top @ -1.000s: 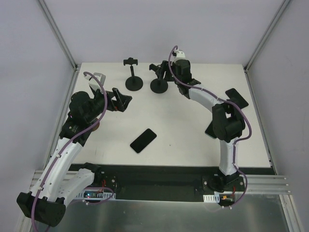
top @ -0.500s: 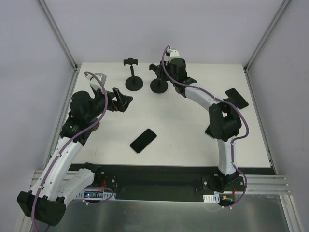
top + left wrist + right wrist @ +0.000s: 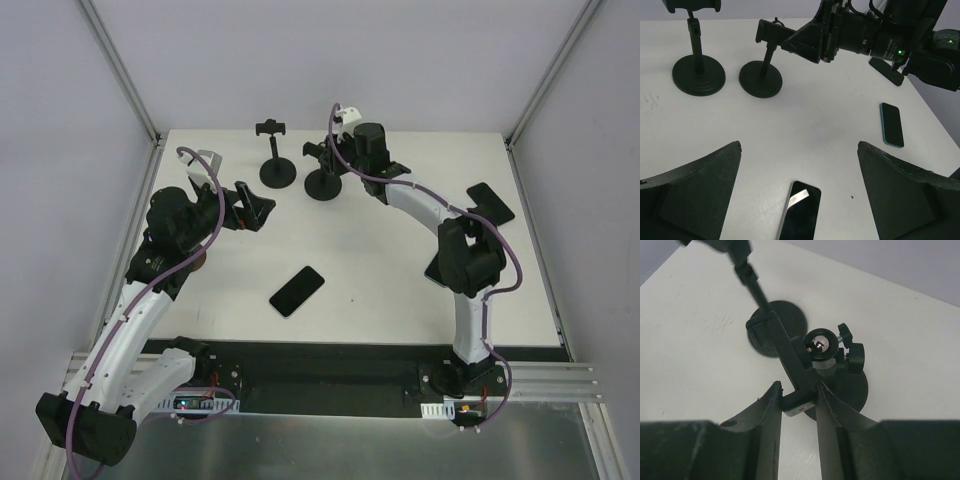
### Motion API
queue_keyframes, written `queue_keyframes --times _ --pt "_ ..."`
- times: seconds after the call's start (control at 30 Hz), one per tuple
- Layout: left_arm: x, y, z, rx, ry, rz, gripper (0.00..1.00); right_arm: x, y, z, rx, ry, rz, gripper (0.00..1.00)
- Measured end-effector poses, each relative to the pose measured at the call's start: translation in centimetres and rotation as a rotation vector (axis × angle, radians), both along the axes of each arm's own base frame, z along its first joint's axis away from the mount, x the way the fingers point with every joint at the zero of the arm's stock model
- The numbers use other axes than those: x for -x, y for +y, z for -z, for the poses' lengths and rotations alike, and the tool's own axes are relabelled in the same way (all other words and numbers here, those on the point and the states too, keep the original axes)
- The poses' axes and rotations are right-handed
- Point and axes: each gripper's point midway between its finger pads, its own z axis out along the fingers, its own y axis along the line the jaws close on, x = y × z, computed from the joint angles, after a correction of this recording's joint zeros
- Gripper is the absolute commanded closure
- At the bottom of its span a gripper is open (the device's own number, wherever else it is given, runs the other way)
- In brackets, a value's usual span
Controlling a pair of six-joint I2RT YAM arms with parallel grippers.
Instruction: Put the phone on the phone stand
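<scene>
White surface (image 3: pixel 400 320) inside a grey-walled booth with a metal frame. Nearest the bases, around mid-surface, found the phone (image 3: pixel 297 290) lying flat and untouched, well apart from both stands. A little further out on the left, saw the left tool (image 3: pixel 258 207) spread as wide as possible, gripping nothing, hanging above bare surface. Furthest out, caught the right tool (image 3: pixel 799 390) narrowed within the last second from a wider gape to a pinch on the cradle (image 3: pixel 782 352) of the right-hand stand (image 3: pixel 322 183), with a finger against each side of the cradle's arm. Noticed that stand dragged slightly leftward meanwhile, closer to the other stand (image 3: pixel 277 172). Judged this as readying the stand, its position or cradle angle, rather than placing anything; still had to lift the phone. Counted three phones: the middle one, a teal-edged phone (image 3: pixel 891 124) by the right arm, and a dark phone (image 3: pixel 490 203) at the right edge. Counted two stands and two arms.
</scene>
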Motion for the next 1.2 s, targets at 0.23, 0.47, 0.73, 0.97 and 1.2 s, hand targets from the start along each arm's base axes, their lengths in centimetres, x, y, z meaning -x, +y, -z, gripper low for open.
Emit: queue_keyframes --times 0.23,0.47,0.73,0.97,1.2 --pt "0.0 0.0 0.0 0.0 0.0 0.0 0.01 6.2 2.0 -0.1 -0.008 0.046 -0.314 0.99" --pt "-0.3 -0.3 0.7 -0.004 0.024 0.013 0.01 10.9 3.5 -0.1 -0.006 0.071 -0.556 0.99" --pt "-0.8 -1.0 2.2 -0.013 0.079 0.049 0.01 12.9 3.0 0.2 0.025 0.078 -0.617 0.82" --pt "-1.4 -2.0 3.8 -0.093 0.149 0.077 0.01 13.6 2.5 -0.7 0.034 0.073 -0.621 0.04" --pt "1.5 -4.1 6.1 -0.17 0.236 0.161 0.01 14.5 0.8 -4.7 0.023 0.01 -0.583 0.04"
